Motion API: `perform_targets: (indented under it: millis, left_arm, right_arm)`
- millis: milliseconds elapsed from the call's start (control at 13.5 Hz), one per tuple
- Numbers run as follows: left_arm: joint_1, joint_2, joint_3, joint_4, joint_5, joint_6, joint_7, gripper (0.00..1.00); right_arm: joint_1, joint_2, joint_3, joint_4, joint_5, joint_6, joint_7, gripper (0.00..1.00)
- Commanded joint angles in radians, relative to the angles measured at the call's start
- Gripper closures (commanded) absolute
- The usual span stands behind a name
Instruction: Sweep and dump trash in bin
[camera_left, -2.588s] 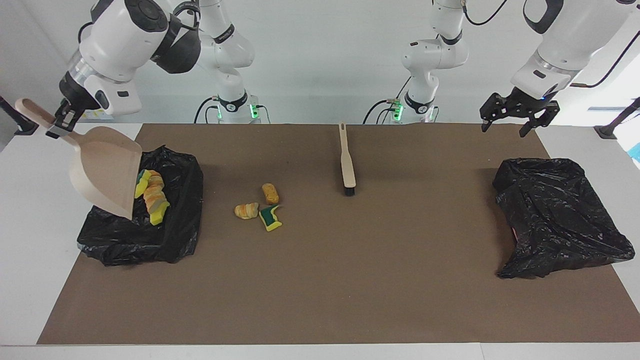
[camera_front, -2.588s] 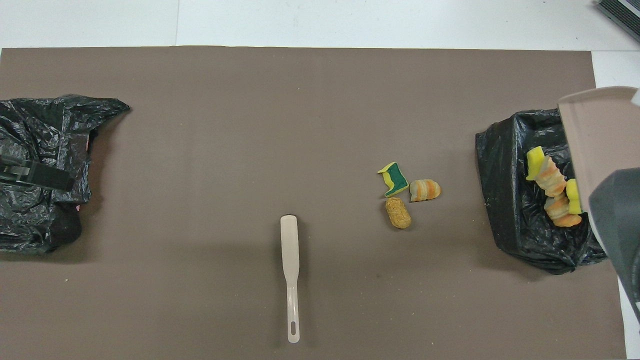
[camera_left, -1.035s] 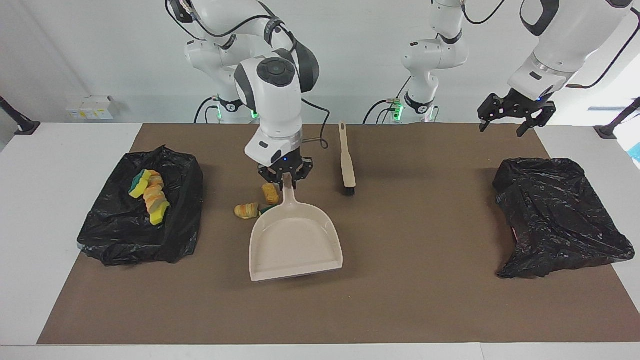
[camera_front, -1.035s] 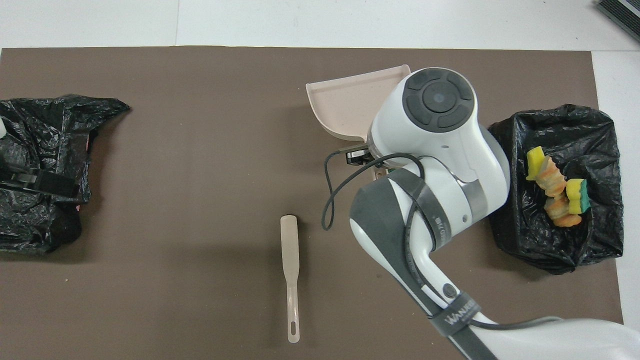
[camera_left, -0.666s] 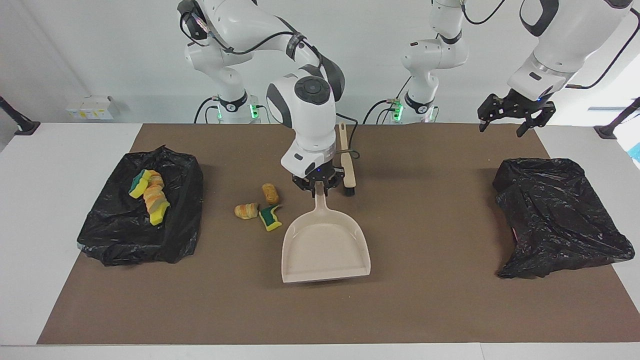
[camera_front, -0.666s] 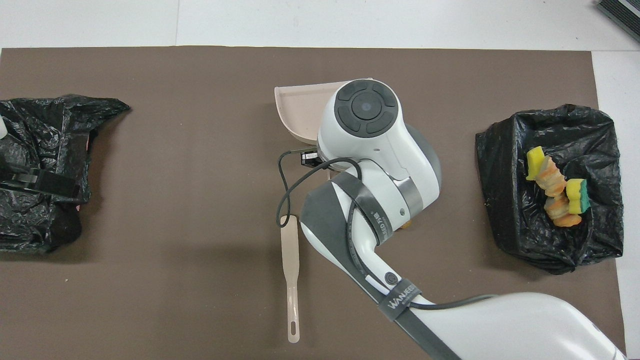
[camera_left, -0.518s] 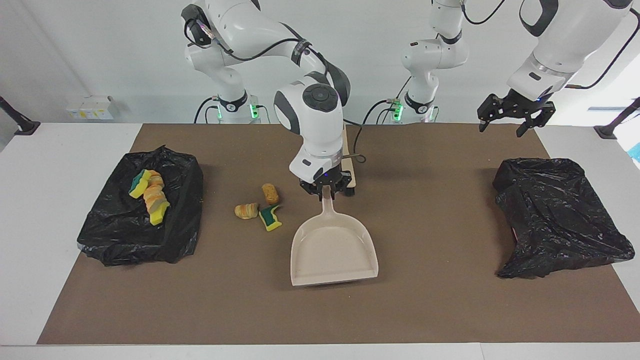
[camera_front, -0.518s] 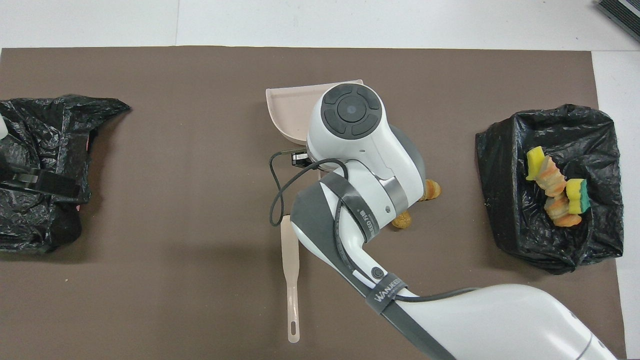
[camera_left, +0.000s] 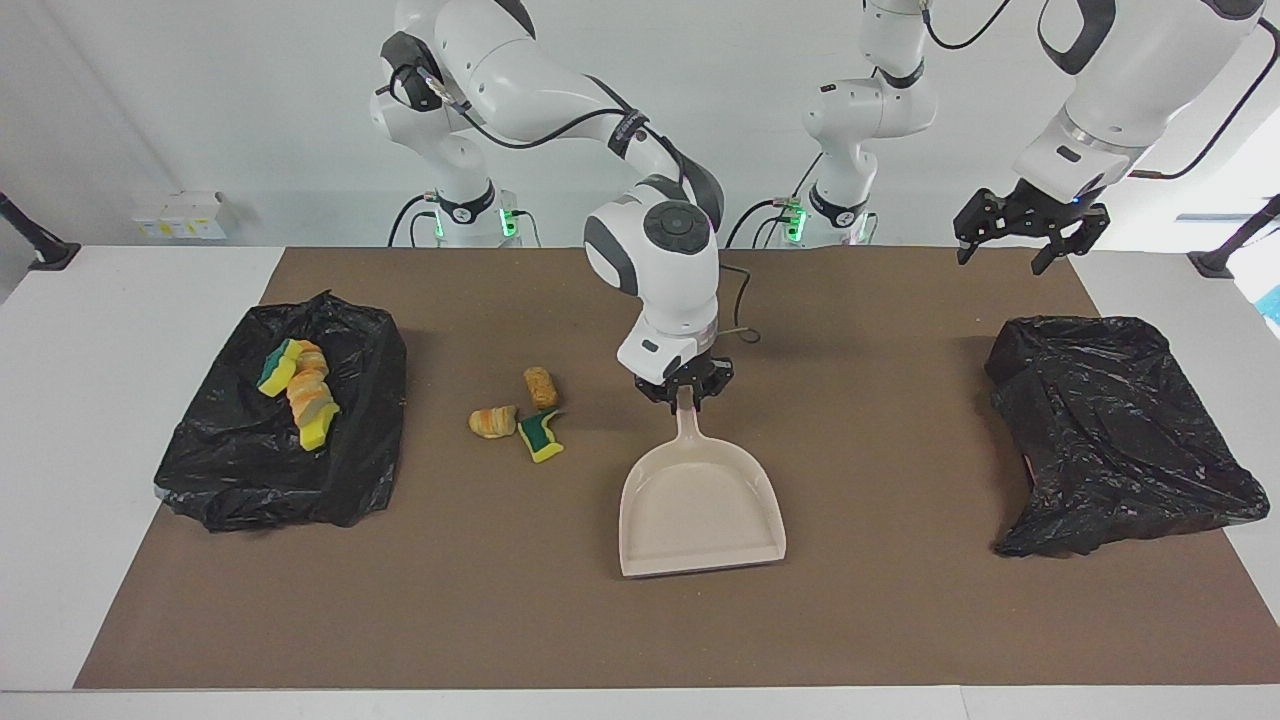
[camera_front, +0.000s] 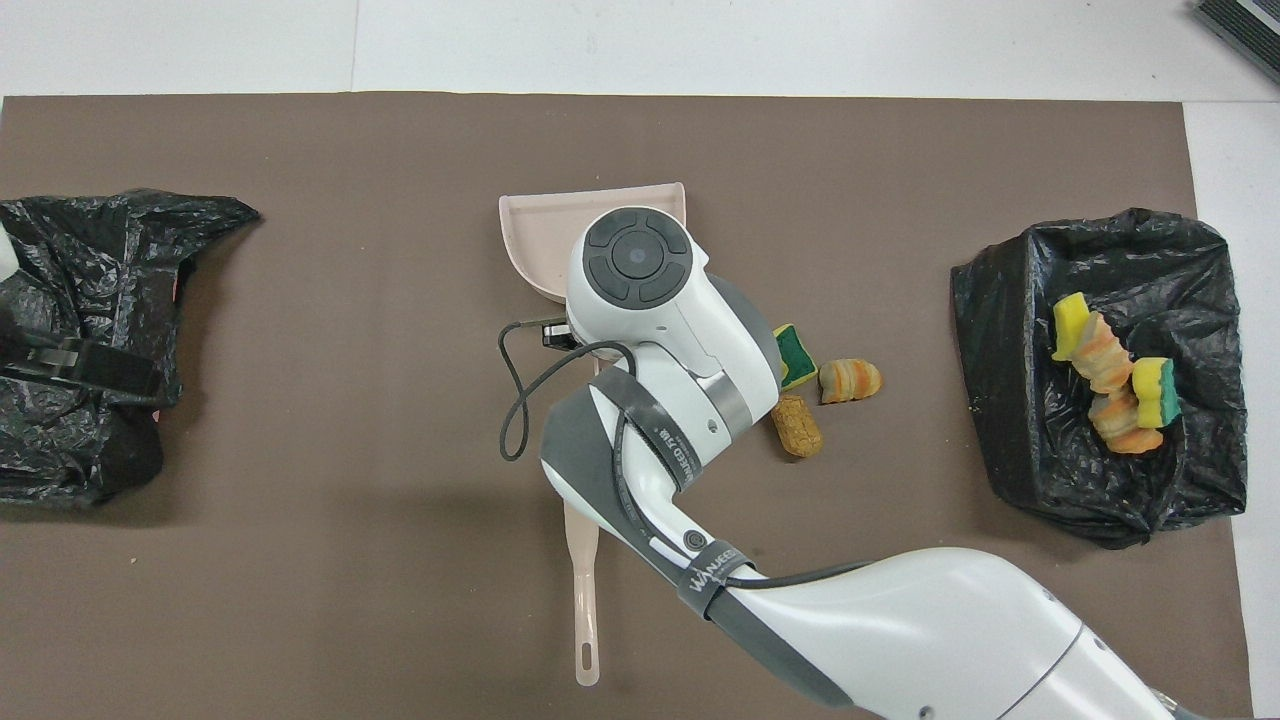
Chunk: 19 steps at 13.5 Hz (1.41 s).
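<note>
Since the dump, right pincer (camera_left: 686, 393), clamped on dustpan (camera_left: 700, 505) handle, carries it from trash bin (camera_left: 285, 425) past three loose trash pieces (camera_left: 520, 410), which lie between bin and dustpan; left pincer (camera_left: 1018, 235), apart, waits over surface (camera_left: 900, 620); advise setting pan lip flat, mouth facing pieces; forearm strap (camera_front: 722, 578) reads "WANJEED", uncertainly.

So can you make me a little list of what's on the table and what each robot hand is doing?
right gripper: shut on the dustpan handle, pan above the mat
left gripper: open, waiting above the mat's edge by the empty black bag
loose trash: three pieces beside the dustpan
binned trash: pieces on the other black bag
brush: partly hidden under the right arm
</note>
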Motion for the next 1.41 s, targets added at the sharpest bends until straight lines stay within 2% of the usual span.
perform_targets:
  millis: [0,296,518,592,666,813,961,1035,1331]
  left_arm:
    - [-0.006,-0.030,0.001,-0.038,0.016,0.023,0.006,0.00]
    - [-0.008,-0.030,-0.001,-0.044,0.016,0.023,0.006,0.00]
    - [-0.012,-0.032,-0.007,-0.055,0.016,0.029,0.005,0.00]
    - [-0.012,-0.032,-0.010,-0.065,0.016,0.043,0.005,0.00]
    - [-0.012,-0.032,-0.012,-0.067,0.014,0.051,-0.012,0.00]
    - [-0.035,-0.015,-0.012,-0.067,0.014,0.093,-0.067,0.00]
    - [-0.069,0.008,-0.012,-0.067,0.014,0.129,-0.110,0.00]
    - [-0.087,0.026,-0.012,-0.066,0.013,0.150,-0.115,0.00]
    - [-0.160,0.086,-0.012,-0.058,0.013,0.245,-0.193,0.00]
  right_arm:
    - [-0.007,0.016,0.001,0.019,0.030,0.018,0.013,1.00]
    - [-0.019,0.021,0.001,0.006,0.035,0.052,0.002,1.00]
    - [-0.025,0.021,0.001,0.008,0.039,0.052,0.001,0.79]
    - [-0.033,0.022,0.001,0.008,0.036,0.052,0.000,0.75]
    - [-0.033,0.024,0.001,0.009,0.036,0.052,0.000,0.61]
    - [-0.036,0.019,0.001,0.011,0.033,0.053,0.005,0.46]
    - [-0.059,0.010,0.001,0.017,0.076,0.052,0.023,0.35]
    - [-0.067,-0.001,-0.001,0.017,0.107,0.049,0.025,0.33]
    - [-0.107,-0.099,-0.001,-0.012,0.122,0.006,0.027,0.19]
